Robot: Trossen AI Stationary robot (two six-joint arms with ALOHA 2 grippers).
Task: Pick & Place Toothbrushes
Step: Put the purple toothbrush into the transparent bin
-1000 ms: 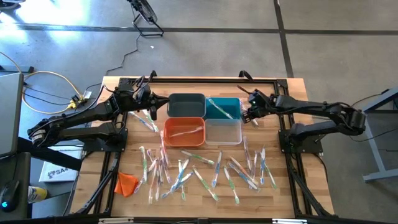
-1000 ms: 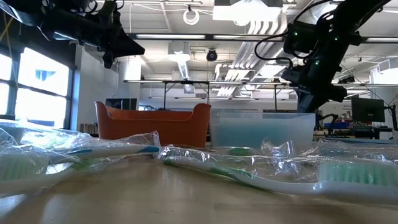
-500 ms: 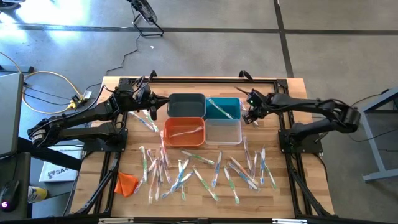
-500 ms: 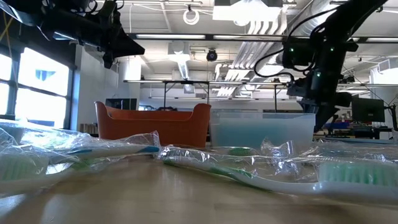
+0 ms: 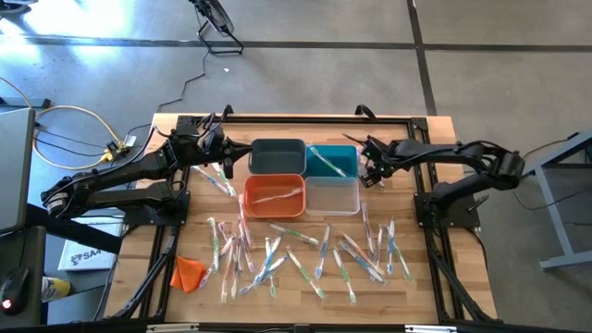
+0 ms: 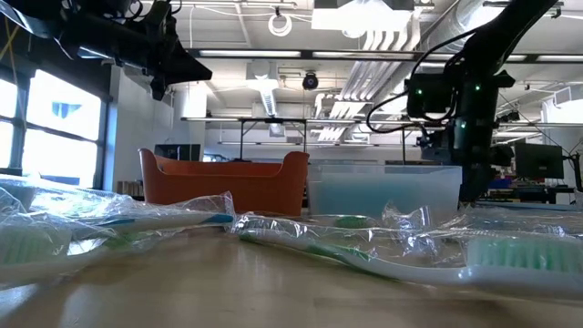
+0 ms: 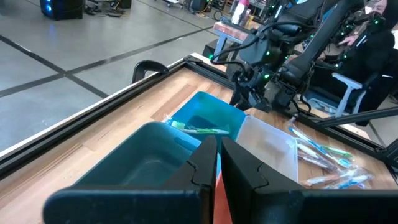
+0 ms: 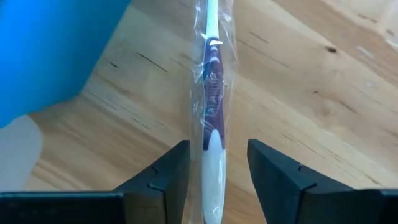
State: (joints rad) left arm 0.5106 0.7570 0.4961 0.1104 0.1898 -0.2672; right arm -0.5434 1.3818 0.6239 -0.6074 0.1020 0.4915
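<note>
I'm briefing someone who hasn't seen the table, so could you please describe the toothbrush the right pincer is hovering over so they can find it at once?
Start at the four bins mid-table and go to the teal bin at their back right. On the bare wood just beyond its outer side, under the open right pincer, lies one wrapped toothbrush with a purple-and-white handle. It lies alone, apart from the big scatter of toothbrushes at the table's front.

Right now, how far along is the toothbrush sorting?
Barely started. Done: one toothbrush in the orange bin, one in the teal bin; the dark grey bin looks empty. In hand: right gripper, jaws open, straddles a wrapped toothbrush lying on the table beside the teal bin. Left gripper, shut, hovers over the bins. Left: the big pile up front.
</note>
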